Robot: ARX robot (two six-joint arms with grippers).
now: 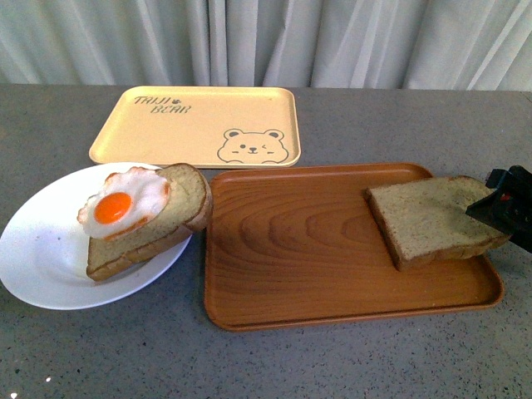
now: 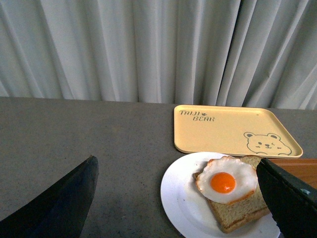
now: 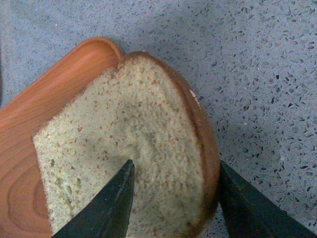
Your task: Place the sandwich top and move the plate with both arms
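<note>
Grey speckled table (image 1: 100, 357) is carrying everything. Nearest, the white plate (image 1: 41, 258) is holding the egg-topped slice (image 1: 154, 229), left uncovered for its lid. On the wooden tray (image 1: 291, 249) beside it, the top slice (image 1: 424, 220) is being clenched at its right edge by the right hand (image 1: 507, 204), seemingly for carrying across. The left hand (image 2: 177, 163) is being held spread and empty, facing the plate. Farthest, a yellow tray (image 1: 166, 133) is lying unused.
</note>
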